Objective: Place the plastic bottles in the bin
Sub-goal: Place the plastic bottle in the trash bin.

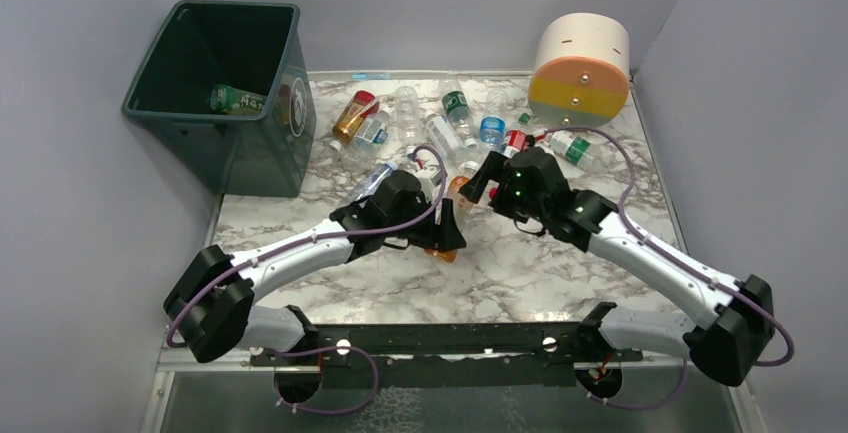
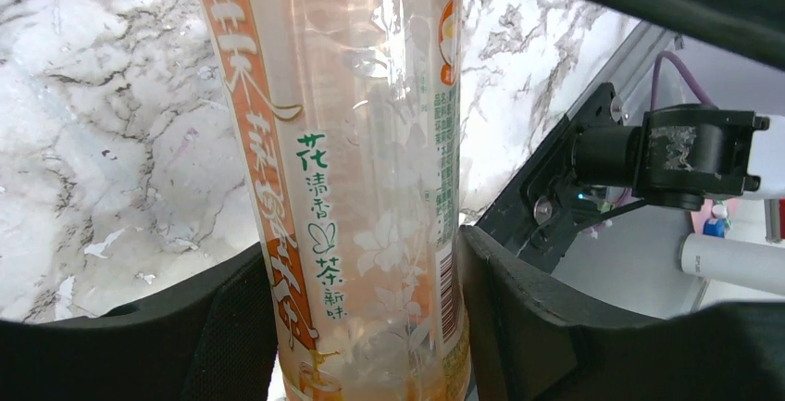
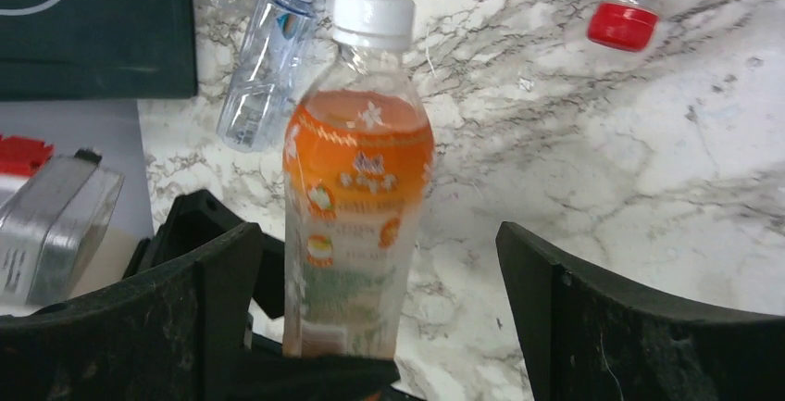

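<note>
A plastic bottle (image 2: 361, 188) with an orange label and white cap stands between both grippers over the middle of the table. My left gripper (image 2: 366, 327) is shut on its lower body, both pads pressed against it. My right gripper (image 3: 375, 271) is open, its fingers (image 3: 574, 318) wide apart on either side of the same bottle (image 3: 356, 179) without touching it. In the top view the left gripper (image 1: 445, 235) and right gripper (image 1: 482, 179) meet at the bottle (image 1: 457, 193). The dark green bin (image 1: 250, 158) stands at the far left with one green-labelled bottle (image 1: 236, 100) inside.
Several more bottles (image 1: 450, 123) lie scattered on the marble table behind the grippers. A big cream, orange and yellow cylinder (image 1: 580, 71) stands at the back right. A clear blue-labelled bottle (image 3: 264, 58) and a red cap (image 3: 623, 23) lie beyond the right gripper.
</note>
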Tool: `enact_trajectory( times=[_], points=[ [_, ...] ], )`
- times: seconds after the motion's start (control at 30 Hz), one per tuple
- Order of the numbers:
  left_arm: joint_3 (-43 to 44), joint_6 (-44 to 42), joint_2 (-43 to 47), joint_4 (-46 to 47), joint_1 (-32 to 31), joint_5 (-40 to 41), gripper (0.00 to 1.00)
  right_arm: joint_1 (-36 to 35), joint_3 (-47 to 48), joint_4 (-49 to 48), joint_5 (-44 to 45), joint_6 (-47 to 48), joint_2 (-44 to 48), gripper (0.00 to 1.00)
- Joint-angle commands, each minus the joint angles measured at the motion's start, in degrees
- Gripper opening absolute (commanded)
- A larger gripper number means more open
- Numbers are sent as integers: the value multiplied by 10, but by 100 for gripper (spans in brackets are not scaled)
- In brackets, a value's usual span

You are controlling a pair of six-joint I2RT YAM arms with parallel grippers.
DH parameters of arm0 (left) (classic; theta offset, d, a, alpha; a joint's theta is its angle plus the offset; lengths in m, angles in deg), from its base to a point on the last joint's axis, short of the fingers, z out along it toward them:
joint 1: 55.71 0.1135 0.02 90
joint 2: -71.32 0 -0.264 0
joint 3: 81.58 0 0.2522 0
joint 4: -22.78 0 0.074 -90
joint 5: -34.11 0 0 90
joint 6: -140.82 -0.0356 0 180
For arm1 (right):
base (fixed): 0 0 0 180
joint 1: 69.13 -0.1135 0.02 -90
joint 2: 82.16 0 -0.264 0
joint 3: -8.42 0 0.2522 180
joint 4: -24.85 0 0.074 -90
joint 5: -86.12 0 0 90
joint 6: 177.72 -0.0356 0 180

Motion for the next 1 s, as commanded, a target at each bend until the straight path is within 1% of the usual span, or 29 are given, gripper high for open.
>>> enact_trajectory(
  times=[0.0, 0.17, 0.27, 0.37, 0.53, 0.77, 0.97],
  points=[
    [38, -9, 21, -23, -3, 26, 55, -2, 26, 74, 57, 8, 94, 99],
    [82, -30, 17, -61, -2, 53, 55, -3, 24, 109, 65, 19, 198, 99],
    [124, -46, 6, -85, 2, 66, 55, -3, 30, 144, 62, 17, 233, 99],
    [160, -58, -9, -100, 10, 69, 55, -2, 34, 179, 60, 16, 249, 99],
    [225, -80, -26, -127, 34, 68, 55, -3, 22, 195, 48, 16, 266, 99],
    [312, -110, -29, -182, 103, 53, 55, -2, 5, 192, 15, 16, 280, 100],
    [406, -125, -31, -217, 168, 36, 55, -3, -14, 183, -35, 16, 288, 99]
  ],
)
